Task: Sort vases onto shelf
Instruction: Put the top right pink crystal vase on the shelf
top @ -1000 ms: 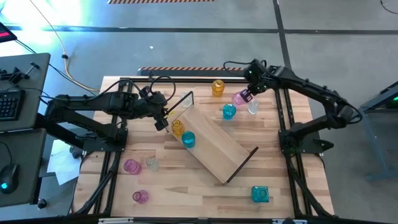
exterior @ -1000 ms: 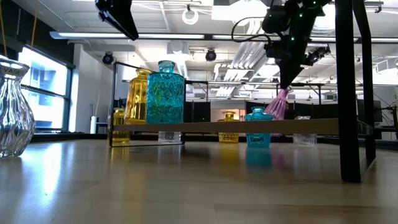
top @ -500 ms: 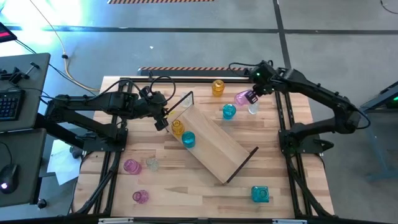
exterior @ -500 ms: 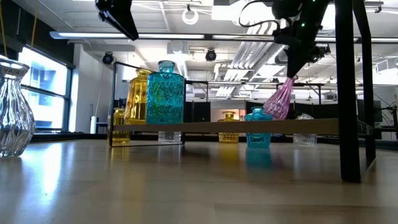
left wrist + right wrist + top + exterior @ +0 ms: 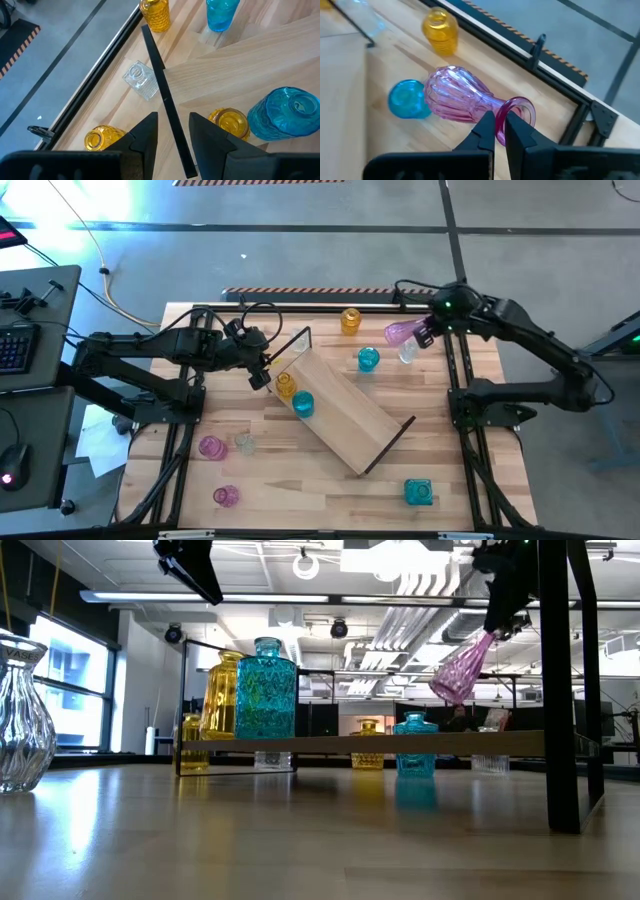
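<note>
I'm looking across the counter from its near edge: a teal square vase is standing close to me on the right, and two pink vases with a small clear one are sitting on the near left. In the middle, the shelf is lying diagonally, carrying an amber vase and a teal vase at its far-left end. My left end effector is hovering just beside that end, fingers parted and gripping nothing. Farther back, a small teal vase and a clear vase are resting on the counter, with an amber vase near the far edge. My right end effector is pinching the rim of a ribbed pink vase, holding it tilted in the air above the far-right part of the counter.
</note>
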Controlling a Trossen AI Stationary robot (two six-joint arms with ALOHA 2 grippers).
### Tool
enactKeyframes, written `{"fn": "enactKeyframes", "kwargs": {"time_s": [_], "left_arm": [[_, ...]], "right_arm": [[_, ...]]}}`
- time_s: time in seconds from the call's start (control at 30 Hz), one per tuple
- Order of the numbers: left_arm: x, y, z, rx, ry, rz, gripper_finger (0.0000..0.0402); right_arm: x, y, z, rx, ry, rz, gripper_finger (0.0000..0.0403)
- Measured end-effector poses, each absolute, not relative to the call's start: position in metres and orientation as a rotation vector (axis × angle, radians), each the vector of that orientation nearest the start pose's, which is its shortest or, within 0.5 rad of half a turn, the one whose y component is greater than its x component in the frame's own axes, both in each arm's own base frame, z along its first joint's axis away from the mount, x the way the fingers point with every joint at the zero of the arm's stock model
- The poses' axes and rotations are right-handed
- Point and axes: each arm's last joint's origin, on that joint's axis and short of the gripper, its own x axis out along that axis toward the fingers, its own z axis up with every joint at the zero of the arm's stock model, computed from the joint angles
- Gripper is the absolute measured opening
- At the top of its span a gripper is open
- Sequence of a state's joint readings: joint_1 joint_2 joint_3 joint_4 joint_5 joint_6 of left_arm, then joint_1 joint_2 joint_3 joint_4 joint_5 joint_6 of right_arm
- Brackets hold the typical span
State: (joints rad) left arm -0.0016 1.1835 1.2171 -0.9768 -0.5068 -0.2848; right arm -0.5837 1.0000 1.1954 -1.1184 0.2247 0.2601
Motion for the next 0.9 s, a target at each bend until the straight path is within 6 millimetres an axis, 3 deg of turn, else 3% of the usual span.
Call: {"fn": "enactKeyframes", "kwargs": {"time_s": [0.2,0.53,0.9], "left_arm": [[0.218,0.014,0.341,-0.019,0.844,0.591,0.0104],[0.218,0.014,0.341,-0.020,0.844,0.592,0.0104],[0.218,0.014,0.341,-0.020,0.844,0.591,0.0104]], "right_arm": [[0.140,-0.081,0.357,0.403,0.815,-0.769,0.0000],[0.170,-0.048,0.364,0.375,0.700,-0.552,0.0000],[0.213,-0.023,0.350,0.298,0.783,-0.487,0.0000]]}}
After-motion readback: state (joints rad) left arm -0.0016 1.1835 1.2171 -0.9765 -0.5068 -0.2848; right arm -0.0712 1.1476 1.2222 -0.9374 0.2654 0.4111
